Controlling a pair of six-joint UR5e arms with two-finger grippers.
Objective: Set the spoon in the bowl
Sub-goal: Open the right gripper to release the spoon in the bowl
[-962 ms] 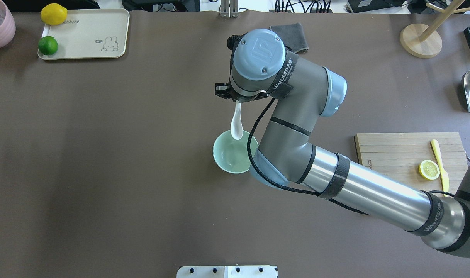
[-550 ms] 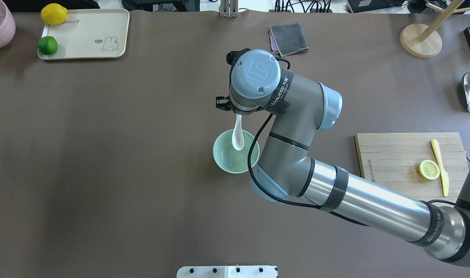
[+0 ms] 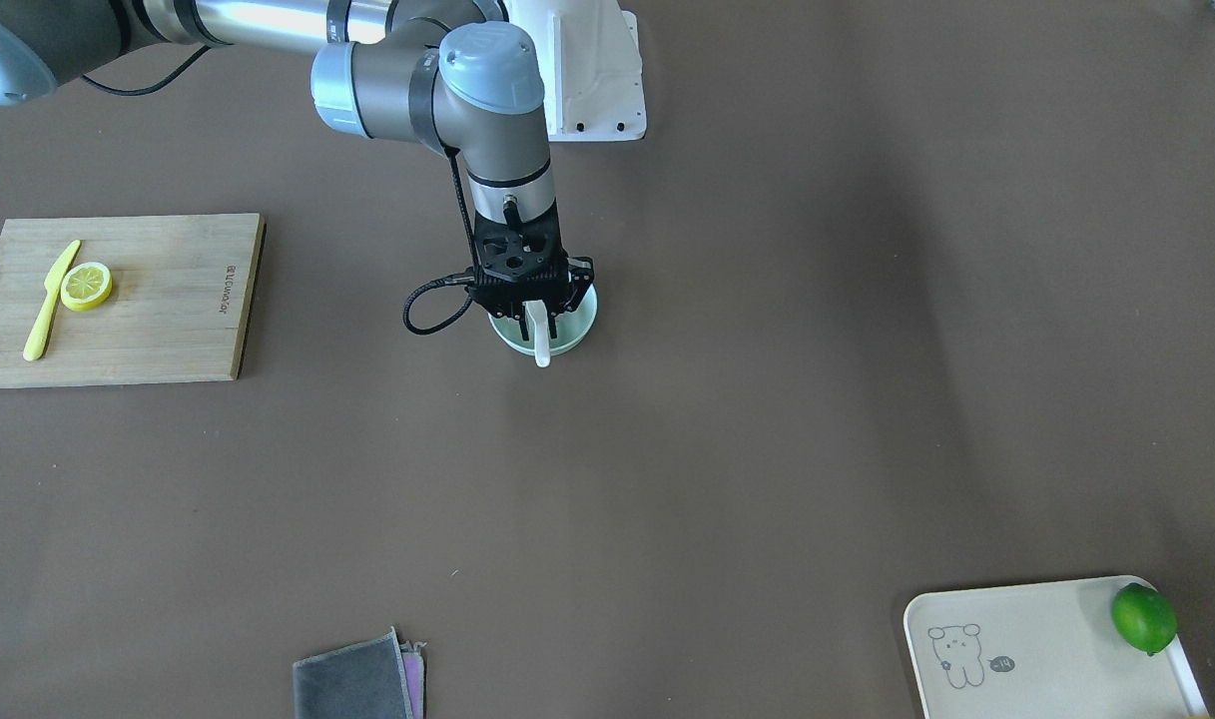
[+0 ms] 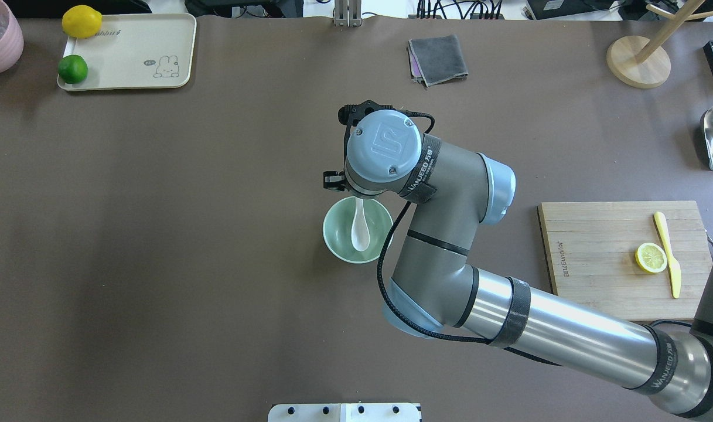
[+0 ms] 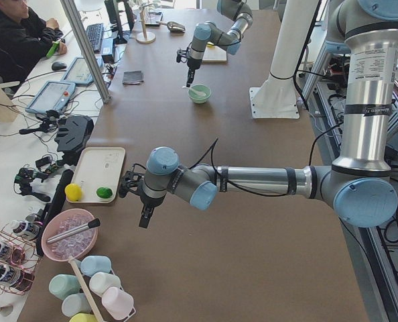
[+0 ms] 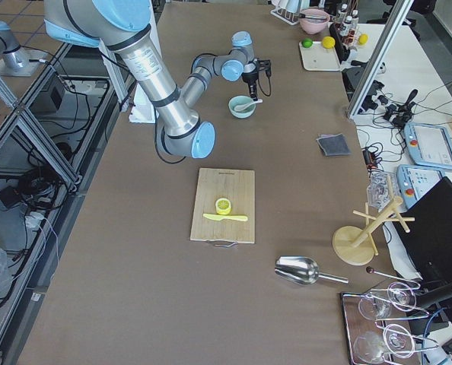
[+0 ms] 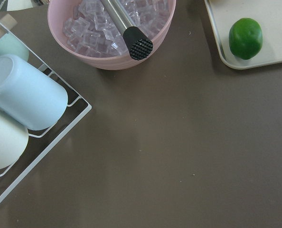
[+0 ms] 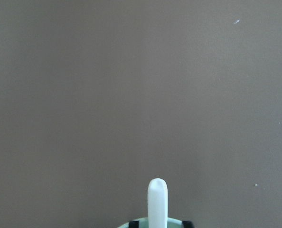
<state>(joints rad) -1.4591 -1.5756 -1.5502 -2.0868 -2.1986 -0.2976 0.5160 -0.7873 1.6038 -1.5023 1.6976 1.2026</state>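
Right hand (image 3: 534, 310): releasing spoon (image 4: 360, 230) handle, scoop inside bowl (image 4: 336, 243). My concern: early release tips handle over rim onto tabletop (image 4: 215, 234).

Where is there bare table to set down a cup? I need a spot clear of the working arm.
Bare brown table stretches from the bowl left, below the bear tray. Another patch lies between the grey cloth and the wooden stand. It is crowded at the bowl, where the right gripper is releasing the spoon, and on the cutting board.
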